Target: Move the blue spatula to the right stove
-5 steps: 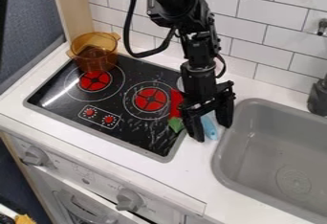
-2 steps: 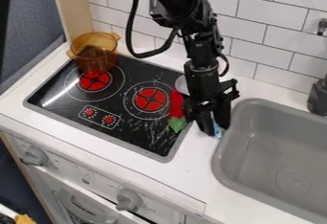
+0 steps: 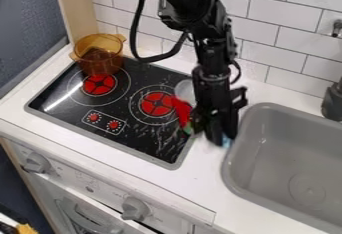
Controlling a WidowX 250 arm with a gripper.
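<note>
At the sink's [image 3: 304,180] ten o'clock, claw [image 3: 223,137] clamped on blue spatula [image 3: 228,142]. Red item [image 3: 181,109] at right burner's [image 3: 156,103] four o'clock.

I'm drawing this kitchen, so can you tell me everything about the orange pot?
The orange pot is see-through, like tinted plastic or glass. It's round and open-topped, with two small handles sticking out on opposite sides. Something brownish shows inside, but I can't tell what. It stands upright at the far left corner of the black cooktop, overlapping the left burner's ring, and the gripper isn't touching it.
</note>
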